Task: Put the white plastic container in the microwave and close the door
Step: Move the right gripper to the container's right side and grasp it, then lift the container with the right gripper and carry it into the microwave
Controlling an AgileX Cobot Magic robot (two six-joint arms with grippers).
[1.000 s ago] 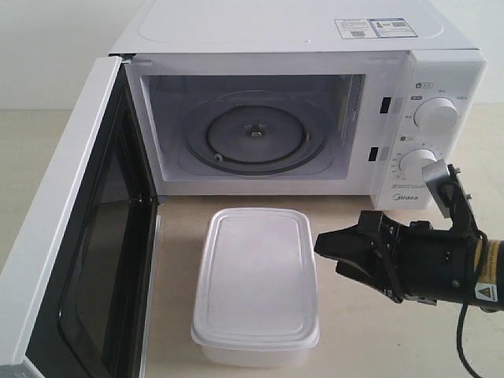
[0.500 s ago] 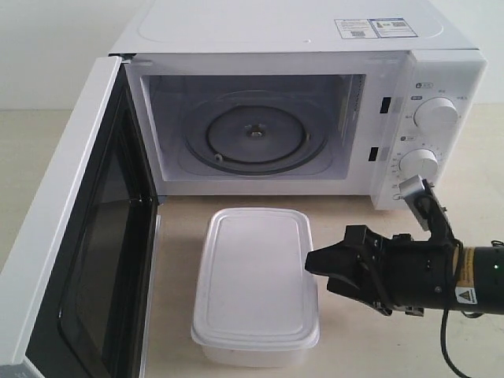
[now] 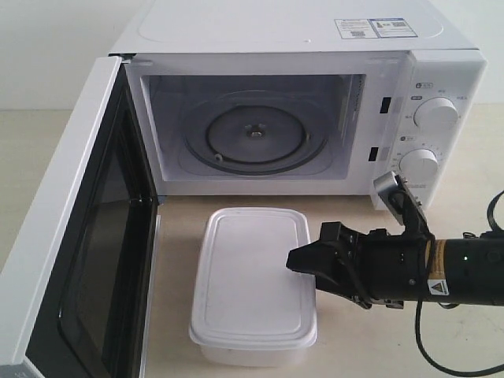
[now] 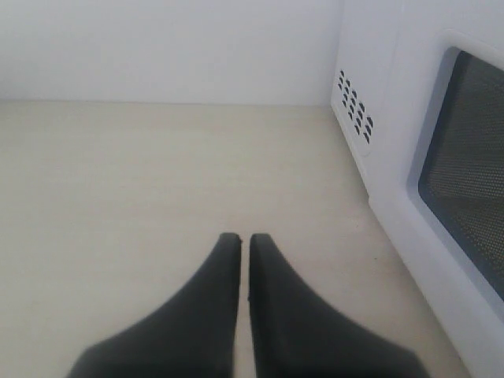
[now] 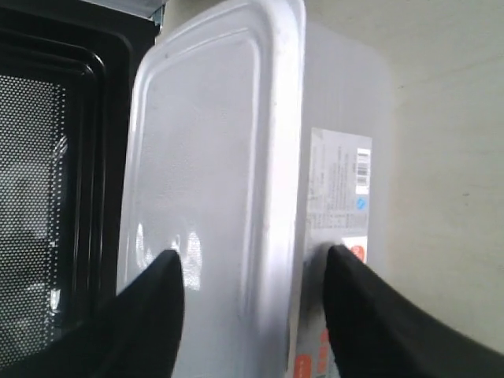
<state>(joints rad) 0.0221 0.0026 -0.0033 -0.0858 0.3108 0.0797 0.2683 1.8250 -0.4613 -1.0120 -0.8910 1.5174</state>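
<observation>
Nearest to us, lower centre of the exterior view, the white plastic container (image 3: 252, 276) sits flat on the counter (image 3: 346, 228), lid on, just in front of the open oven mouth. That is a sensible spot for it: a short lift over the sill takes it inside.

In from the lower right comes the right gripper (image 3: 309, 268), lying level and low, and its jaws are spread wide. The wrist camera shows why. One finger sits over the lid and the other is down alongside the side wall by the red-and-white label (image 5: 339, 197), so the rim runs between them. It is lined up to pinch that long edge, but nothing is clamped. Whether either finger touches the plastic, I can't tell.

On the left of the frame, the door (image 3: 71, 236) is swung fully out toward us with its black inner frame facing the container. It leaves the path open, though it stands close beside the container's left side.

The left gripper (image 4: 239, 236) is pressed closed on nothing, hovering over bare counter by the door's outer face. My guess is that it waits there for the closing push.

Further back, the microwave (image 3: 276, 31) stands open, with its glass turntable (image 3: 252, 134) bare and ready. Two dials (image 3: 435, 114) at upper right sit above the right arm, clear of its reach line. A sticker (image 3: 376, 27) lies on top.
</observation>
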